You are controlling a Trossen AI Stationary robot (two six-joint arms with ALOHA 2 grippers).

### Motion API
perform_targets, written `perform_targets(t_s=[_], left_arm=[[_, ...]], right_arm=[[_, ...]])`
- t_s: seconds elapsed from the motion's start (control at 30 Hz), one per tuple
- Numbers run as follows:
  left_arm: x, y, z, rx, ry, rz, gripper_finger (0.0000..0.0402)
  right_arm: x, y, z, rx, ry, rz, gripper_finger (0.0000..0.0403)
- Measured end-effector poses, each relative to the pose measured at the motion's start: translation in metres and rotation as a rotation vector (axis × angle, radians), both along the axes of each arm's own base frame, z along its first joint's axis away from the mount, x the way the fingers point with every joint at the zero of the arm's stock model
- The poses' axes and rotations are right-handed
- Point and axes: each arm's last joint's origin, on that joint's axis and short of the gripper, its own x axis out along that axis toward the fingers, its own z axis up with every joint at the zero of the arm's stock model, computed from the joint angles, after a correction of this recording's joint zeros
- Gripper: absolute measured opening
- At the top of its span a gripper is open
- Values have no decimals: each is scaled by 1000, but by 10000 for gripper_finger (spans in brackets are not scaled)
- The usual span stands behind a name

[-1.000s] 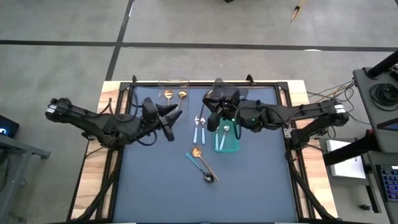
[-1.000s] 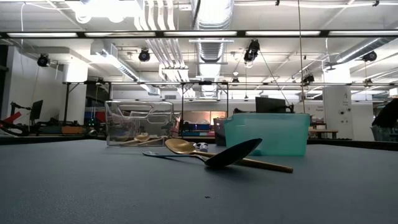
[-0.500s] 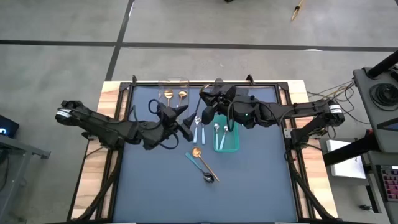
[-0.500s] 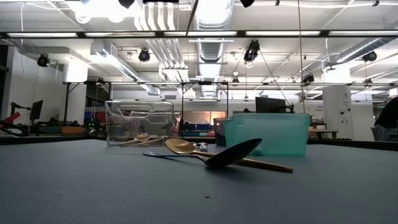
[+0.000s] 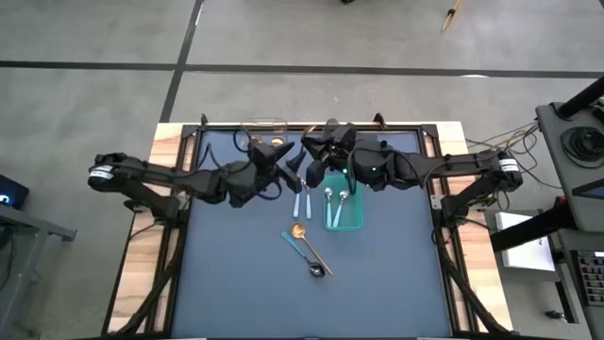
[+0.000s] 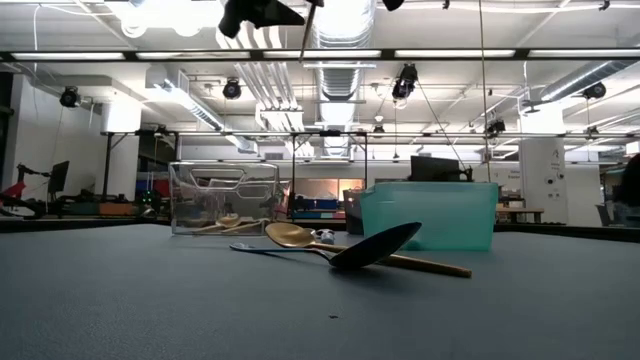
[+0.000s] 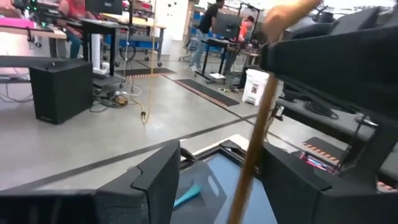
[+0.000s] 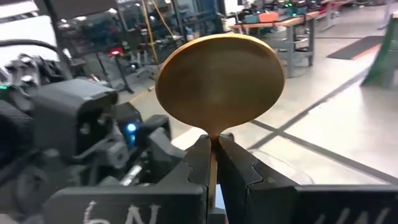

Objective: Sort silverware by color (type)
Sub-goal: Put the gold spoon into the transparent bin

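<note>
High over the table's far middle, my right gripper (image 8: 213, 146) is shut on an all-gold spoon (image 8: 219, 84). My left gripper (image 7: 221, 177) faces it, open, with the spoon's gold handle (image 7: 256, 140) running down between its fingers, close to one finger (image 7: 292, 180). From above, the left gripper (image 5: 280, 156) and the right gripper (image 5: 310, 159) meet beside the clear bin (image 5: 264, 126). Another gold spoon (image 5: 309, 242) lies crossed with a teal-handled dark spoon (image 5: 304, 253) on the mat. Two light-blue-handled spoons (image 5: 302, 196) lie nearer the teal bin (image 5: 344, 215). My right gripper pinches the gold spoon's neck (image 8: 213, 138), just below the bowl, between its two fingers. The fingers point level and lie across the spoon. It is lifted clear and nearly upright, bowl above the fingers and handle hanging below. My left gripper: I cannot tell whether a finger touches the handle.
The clear bin (image 6: 224, 198) stands at the far edge with gold spoons in it. The teal bin (image 6: 428, 215) holds two silver-bowled spoons (image 5: 336, 196). The crossed spoons (image 6: 345, 250) lie mid-table. Bare mat stretches toward the near edge.
My left gripper has swung toward the table's right and then toward the far edge, closing in on the right gripper and the gold spoon's handle. My right gripper has kept its hold on the spoon and shifted slightly toward the left.
</note>
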Motion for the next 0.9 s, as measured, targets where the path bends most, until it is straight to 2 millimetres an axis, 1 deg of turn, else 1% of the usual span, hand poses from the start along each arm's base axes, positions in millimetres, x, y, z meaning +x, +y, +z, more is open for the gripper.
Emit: perform_targets(t_s=[0.2, 0.33, 0.43, 0.57, 0.6, 0.73, 0.9], left_arm=[[1, 7, 1, 10, 1, -16, 182], [1, 7, 1, 18, 8, -16, 158], [1, 8, 1, 19, 9, -12, 117], [1, 9, 1, 18, 10, -19, 30], [1, 9, 1, 15, 6, -31, 18], [0, 11, 2, -10, -24, 8, 10], [1, 11, 13, -31, -68, 7, 7]], right_arm=[[0, -5, 4, 1, -44, 28, 9], [0, -10, 4, 1, -43, 16, 9], [0, -12, 4, 1, -43, 8, 9], [0, -15, 4, 1, -43, 1, 11], [0, -15, 4, 2, -44, 1, 15], [0, -17, 3, -2, -34, -6, 36], [-1, -17, 4, -6, -30, -5, 74]])
